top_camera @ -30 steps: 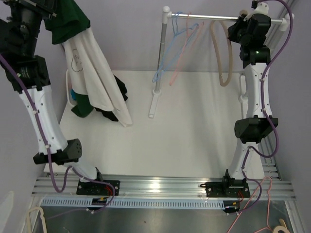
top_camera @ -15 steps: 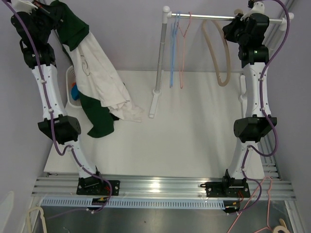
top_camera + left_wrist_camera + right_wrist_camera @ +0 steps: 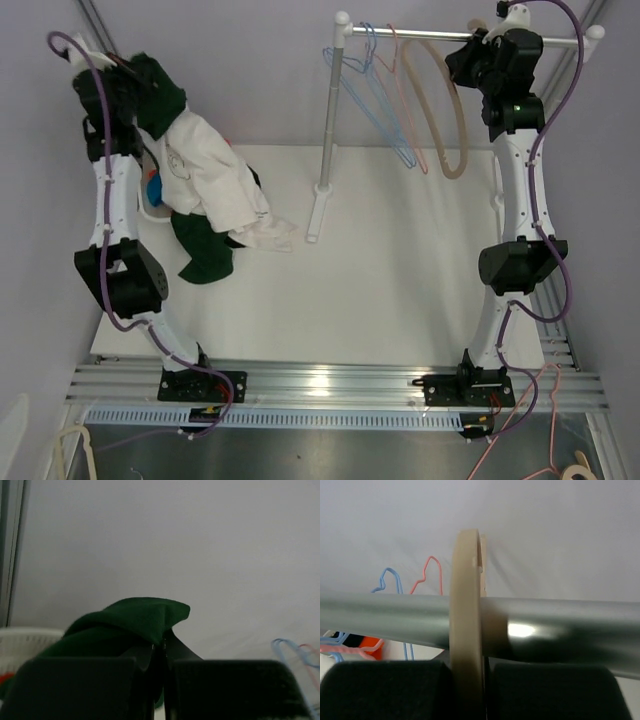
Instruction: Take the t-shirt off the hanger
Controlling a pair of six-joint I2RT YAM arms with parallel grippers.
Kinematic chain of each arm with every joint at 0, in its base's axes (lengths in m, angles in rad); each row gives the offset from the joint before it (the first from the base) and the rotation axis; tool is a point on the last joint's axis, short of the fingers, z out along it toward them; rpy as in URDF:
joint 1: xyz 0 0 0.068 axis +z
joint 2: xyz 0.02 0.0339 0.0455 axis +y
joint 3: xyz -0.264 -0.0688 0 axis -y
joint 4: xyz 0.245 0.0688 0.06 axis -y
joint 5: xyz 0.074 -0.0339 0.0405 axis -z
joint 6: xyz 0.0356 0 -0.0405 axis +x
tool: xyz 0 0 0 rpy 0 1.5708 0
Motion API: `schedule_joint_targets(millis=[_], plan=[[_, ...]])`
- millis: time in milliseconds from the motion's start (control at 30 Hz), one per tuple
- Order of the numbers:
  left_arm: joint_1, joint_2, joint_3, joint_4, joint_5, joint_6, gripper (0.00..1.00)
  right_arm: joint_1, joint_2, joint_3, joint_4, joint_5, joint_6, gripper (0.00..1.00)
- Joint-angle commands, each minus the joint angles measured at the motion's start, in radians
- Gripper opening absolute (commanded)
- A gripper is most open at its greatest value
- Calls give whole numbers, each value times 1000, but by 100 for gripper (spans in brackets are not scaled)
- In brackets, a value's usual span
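Observation:
My left gripper (image 3: 128, 78) is raised at the far left, shut on a fold of the dark green t-shirt (image 3: 162, 95). In the left wrist view the green cloth (image 3: 132, 622) bulges over the closed gripper (image 3: 163, 652). A white garment (image 3: 215, 180) hangs with it, and both trail onto the table, the green end (image 3: 205, 255) lying flat. My right gripper (image 3: 478, 58) is up at the rail (image 3: 430, 36), shut on the beige hanger (image 3: 452, 120), which hangs bare. The right wrist view shows the hanger's hook (image 3: 466, 605) over the metal rail (image 3: 560, 625), pinched by the gripper (image 3: 482, 672).
Blue hangers (image 3: 385, 105) and a pink hanger (image 3: 408, 95) swing on the rail left of the beige one. The rack's post (image 3: 330, 120) stands on a foot (image 3: 316, 215) at mid-table. A white basket (image 3: 148, 205) with coloured items sits behind the hanging clothes.
The left arm has swung back and down, so the clothes now trail lower onto the table. The right gripper shifted slightly left along the rail, and the hangers swing.

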Motion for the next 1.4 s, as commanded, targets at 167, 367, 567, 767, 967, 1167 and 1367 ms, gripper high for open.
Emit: schedule_joint_targets(millis=[167, 367, 567, 767, 967, 1167, 1367], plan=[[-54, 127, -159, -214, -272, -158, 1, 64, -26, -14, -13, -53, -32, 0], [1, 296, 15, -483, -138, -294, 2, 92, -48, -20, -20, -51, -47, 0], [20, 448, 161, -651, -39, -287, 51, 93, -69, -19, -28, -38, -59, 5], [3, 278, 86, -555, -108, -200, 100, 92, -80, -11, -45, -28, -70, 30], [-22, 111, 164, -621, -191, -100, 99, 93, -129, -13, -68, 24, -82, 67], [-62, -44, 167, -633, -222, -33, 99, 92, -225, -22, -89, 51, -102, 86], [-115, -132, 125, -795, -308, -45, 100, 92, -346, -112, -128, 106, -119, 99]])
